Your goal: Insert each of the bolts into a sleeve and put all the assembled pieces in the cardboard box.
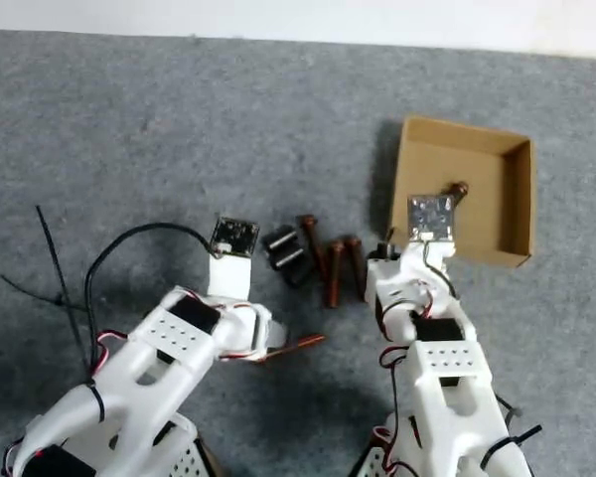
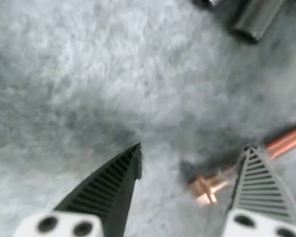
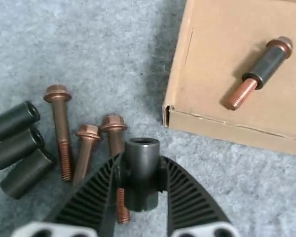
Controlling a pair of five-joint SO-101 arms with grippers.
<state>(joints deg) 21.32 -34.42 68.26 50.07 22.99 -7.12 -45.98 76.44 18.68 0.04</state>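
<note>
Right gripper (image 3: 142,163) pinched a sleeve (image 3: 142,187) upright near the box (image 3: 212,126) — one assembled piece (image 3: 259,74) already inside. My left gripper (image 2: 193,148) hung spread, a bolt (image 2: 207,187) beside one finger; I judged the next move — grasp it, then thread it into the sleeve.

Two arms over a grey mat, with parts and box: overhead record.
A cardboard box (image 1: 520,199) sat open at upper right, with one end of an assembled piece (image 1: 458,188) visible inside past the right arm (image 1: 442,368), whose wrist overlapped the box's near wall. Between the arms lay a cluster of dark sleeves (image 1: 288,254), with three copper bolts (image 1: 335,270) just beside them toward the box. A lone bolt (image 1: 300,344) protruded from under the left arm (image 1: 179,343). A black cable (image 1: 129,243) looped across the grey mat (image 1: 129,129).
</note>
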